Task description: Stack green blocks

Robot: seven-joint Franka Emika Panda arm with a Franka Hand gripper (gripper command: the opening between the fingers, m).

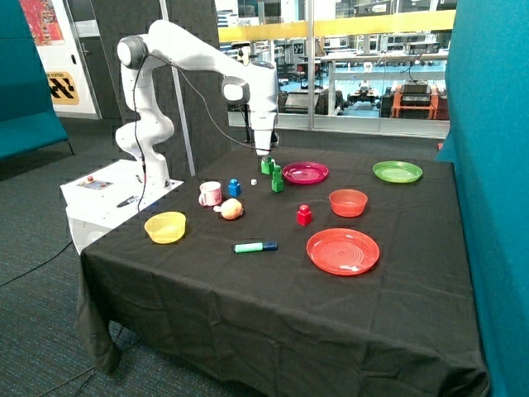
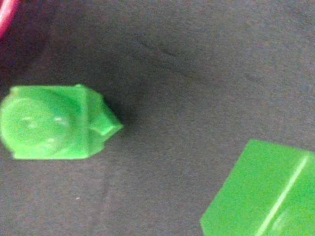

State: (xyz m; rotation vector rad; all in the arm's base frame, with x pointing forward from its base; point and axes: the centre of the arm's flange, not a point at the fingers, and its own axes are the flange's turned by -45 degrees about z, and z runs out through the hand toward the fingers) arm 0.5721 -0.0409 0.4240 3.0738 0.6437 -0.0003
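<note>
1. Green blocks sit toward the far side of the counter (image 1: 248,322), close to the magenta plate (image 1: 305,173); one green block (image 1: 266,165) is right under the arm, and a taller green stack (image 1: 277,179), which looks like one brick on another, stands just beside it, nearer the front
2. The pincer (image 1: 264,152) hangs directly above that far green block, very close to it; from here I cannot tell whether its fingers are apart or closed, nor whether it has hold of the block
3. From the wrist, a green piece (image 2: 51,123) with a round stud facing up lies on the black cloth, and a second green block (image 2: 266,191) fills the corner close to the lens, apart from the first
4. A sliver of the magenta plate's rim (image 2: 7,17) shows near the studded piece
5. Elsewhere on the counter: a pink mug (image 1: 210,193) with a blue brick (image 1: 234,188) just beside it, a red brick (image 1: 304,215), a green marker pen (image 1: 254,246), a yellow bowl (image 1: 165,227), an orange bowl (image 1: 348,202), a red plate (image 1: 343,251) and a green plate (image 1: 397,171)
</note>
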